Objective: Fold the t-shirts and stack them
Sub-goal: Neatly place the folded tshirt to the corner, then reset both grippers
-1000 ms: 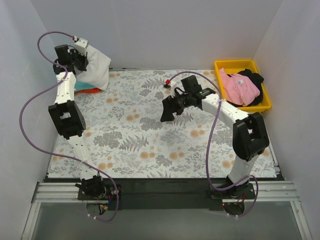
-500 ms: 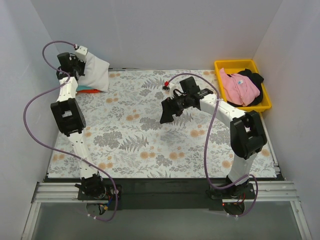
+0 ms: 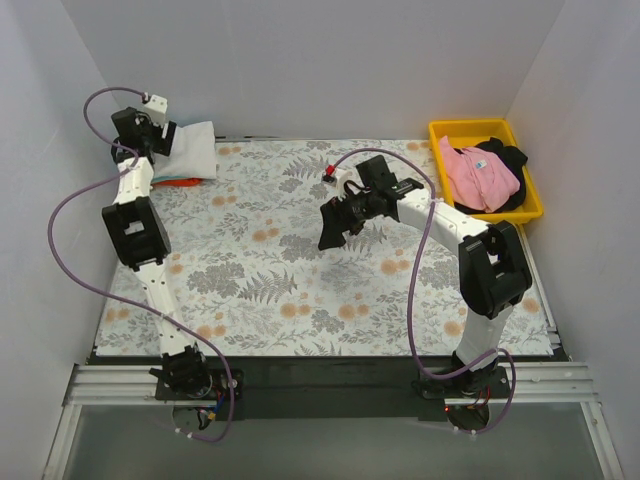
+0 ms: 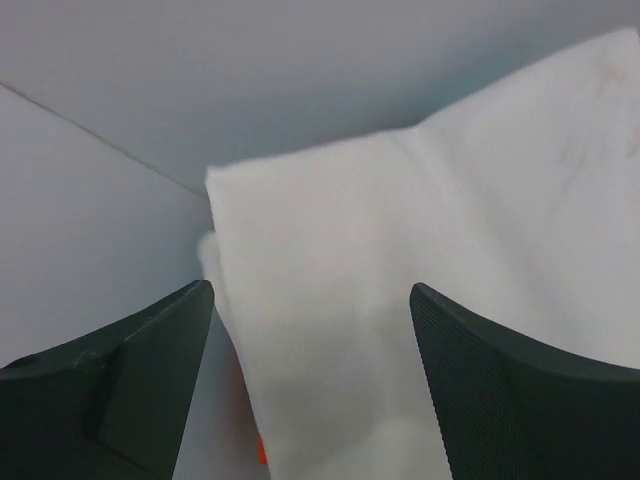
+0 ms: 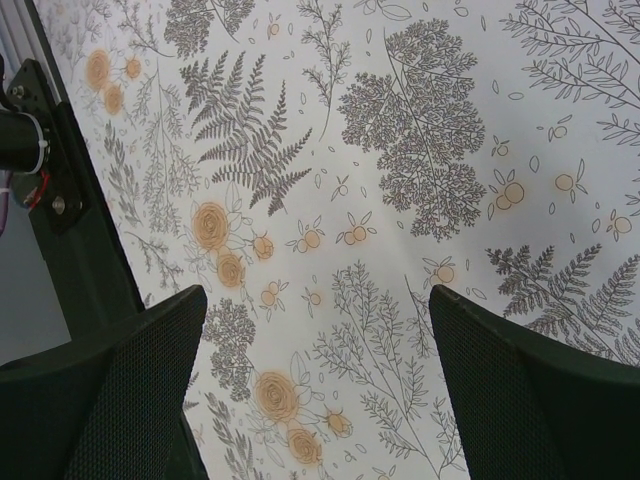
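Note:
A folded white t-shirt (image 3: 192, 150) lies at the table's far left corner on top of an orange t-shirt (image 3: 181, 182), of which only an edge shows. My left gripper (image 3: 162, 140) hovers over the white t-shirt's (image 4: 400, 300) left end, jaws open, holding nothing; a sliver of the orange t-shirt (image 4: 262, 452) peeks out below. A pink t-shirt (image 3: 480, 175) and a black t-shirt (image 3: 512, 160) lie crumpled in the yellow bin (image 3: 470, 129). My right gripper (image 3: 330, 228) hangs open and empty over the middle of the table cloth (image 5: 400, 150).
The floral table cloth (image 3: 300, 280) covers the whole table. White walls close in the back and both sides. The left arm's purple cable (image 3: 60, 230) loops along the left wall. The table's black front rail (image 5: 60, 210) shows in the right wrist view.
My left gripper has lowered the white t-shirt onto the stack in the far left corner and opened, letting it go. The right arm has barely moved.

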Controlling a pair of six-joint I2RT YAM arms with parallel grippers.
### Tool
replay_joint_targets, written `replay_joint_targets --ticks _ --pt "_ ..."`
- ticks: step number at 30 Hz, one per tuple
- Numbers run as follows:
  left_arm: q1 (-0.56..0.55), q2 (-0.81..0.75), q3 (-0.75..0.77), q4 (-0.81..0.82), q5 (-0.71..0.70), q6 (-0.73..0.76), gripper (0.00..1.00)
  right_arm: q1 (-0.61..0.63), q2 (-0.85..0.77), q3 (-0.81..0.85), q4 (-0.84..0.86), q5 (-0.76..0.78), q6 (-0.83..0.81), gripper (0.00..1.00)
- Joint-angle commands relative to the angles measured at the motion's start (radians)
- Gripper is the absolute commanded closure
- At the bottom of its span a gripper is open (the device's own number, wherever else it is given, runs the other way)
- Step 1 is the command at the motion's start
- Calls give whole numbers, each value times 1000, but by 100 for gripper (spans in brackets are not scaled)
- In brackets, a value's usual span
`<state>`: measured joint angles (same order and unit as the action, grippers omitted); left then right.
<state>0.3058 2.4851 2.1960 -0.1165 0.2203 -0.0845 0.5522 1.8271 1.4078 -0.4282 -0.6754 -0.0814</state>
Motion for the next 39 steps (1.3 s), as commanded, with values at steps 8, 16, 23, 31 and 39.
replay_joint_targets --ticks 8,16,23,31,39 --pt "7 -236 62 23 16 -231 17 -41 -101 16 -21 74 -17 2" --pt "-146 -429 11 -351 51 -227 14 -225 -210 2 -23 82 0 2" --pt "-422 -517 -116 -656 93 -368 12 -380 -348 -87 -87 216 -63 2" --pt "-608 -745 -658 -545 43 -518 9 -390 -477 -309 -158 379 -113 2" --pt "-613 -942 -927 -457 79 -549 9 -390 -565 -431 -159 356 -96 2"
